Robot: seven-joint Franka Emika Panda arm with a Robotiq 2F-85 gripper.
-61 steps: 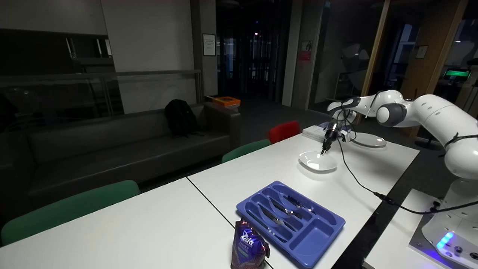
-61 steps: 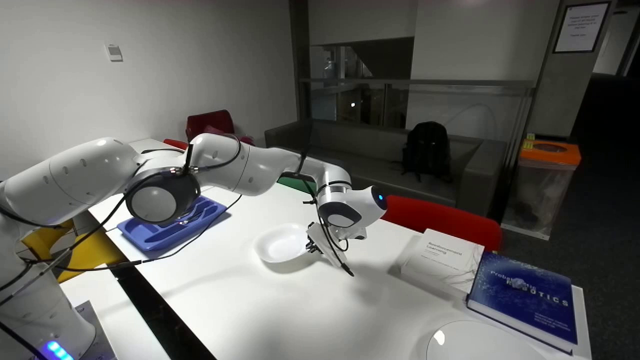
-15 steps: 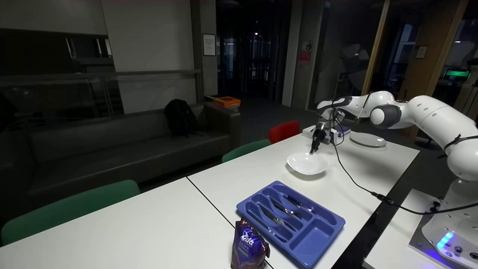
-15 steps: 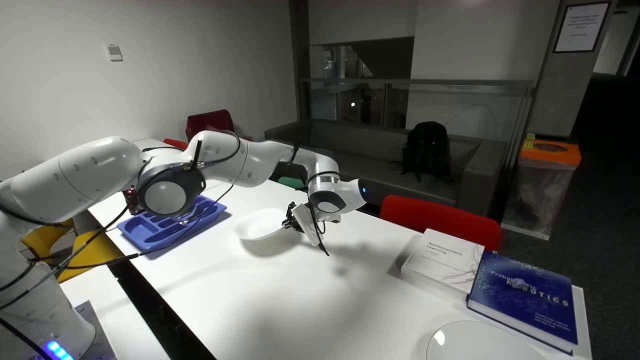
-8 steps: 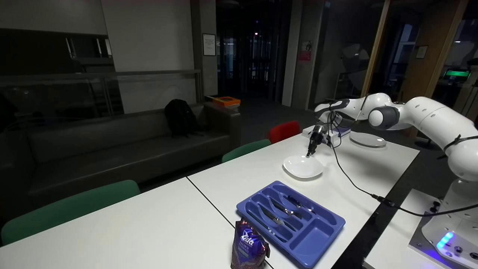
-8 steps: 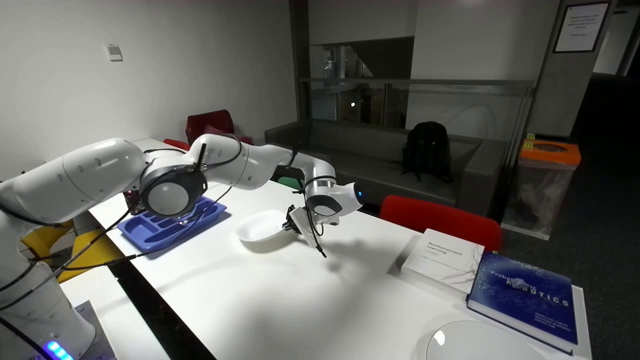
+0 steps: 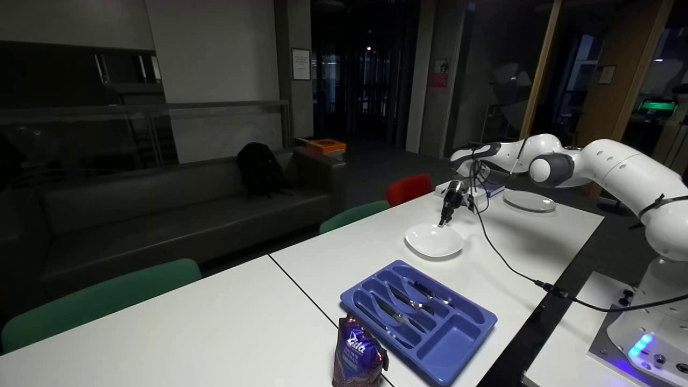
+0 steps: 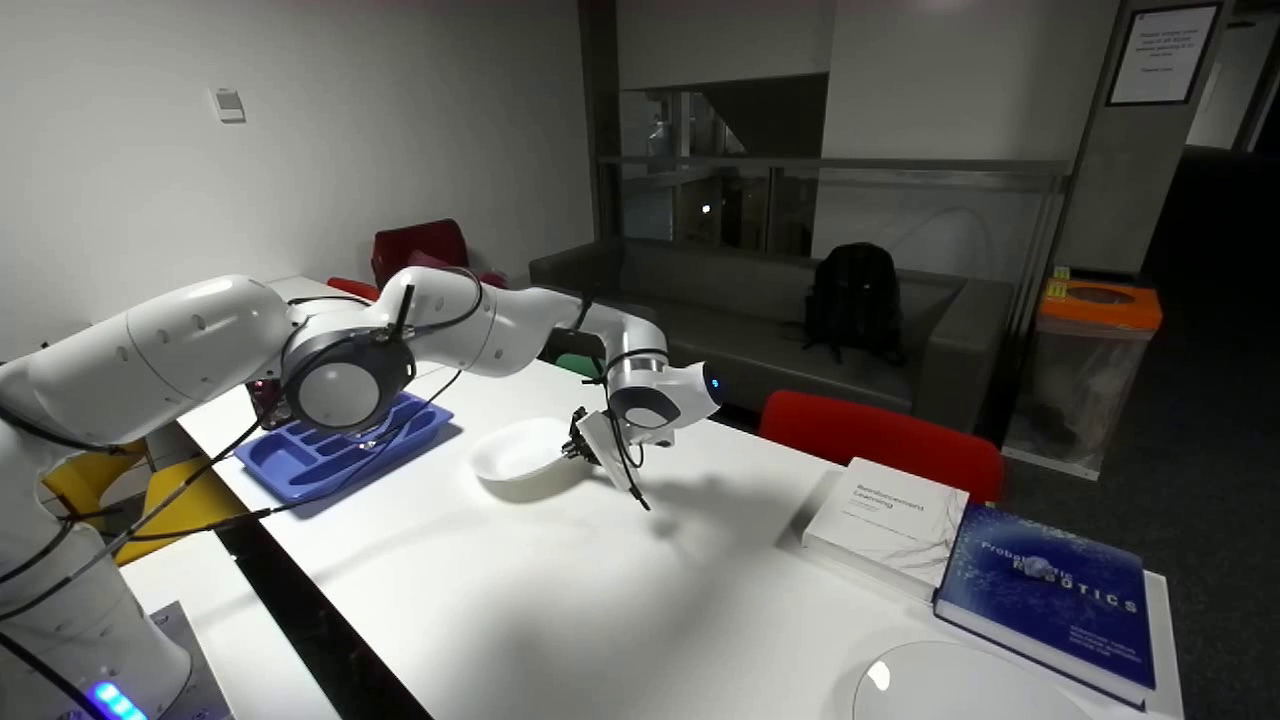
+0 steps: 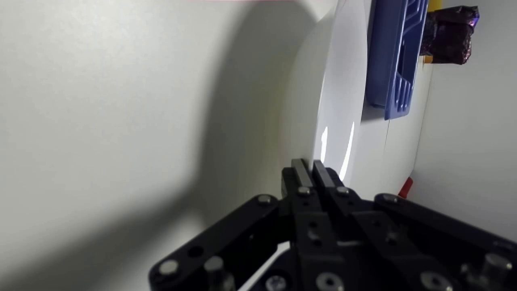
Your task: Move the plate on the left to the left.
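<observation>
In both exterior views the plate (image 7: 432,243), white, round and bowl-like, is seen beside the blue tray. My gripper (image 7: 442,222) reaches down to its rim from the side away from the tray. The wrist view shows the rim of the plate (image 9: 343,76) running in between the two fingertips of the gripper (image 9: 309,164), which are closed on it. A shadow lies under the plate (image 8: 515,452) in an exterior view; whether its base touches the table I cannot tell. The pinched bit of rim is hidden by the fingers (image 9: 301,173).
The blue cutlery tray (image 7: 457,336) holds several utensils, and a purple foil bag (image 7: 357,355) stands beside it. Away from the tray, a flatter white plate (image 8: 960,685) lies near a white book (image 8: 890,520) and a blue book (image 8: 1050,585). Chairs line the table's far edge.
Over about four seconds the gripper and plate have moved together towards the blue tray, leftwards in both exterior views. In the last half second they shifted only slightly. The grip is unchanged.
</observation>
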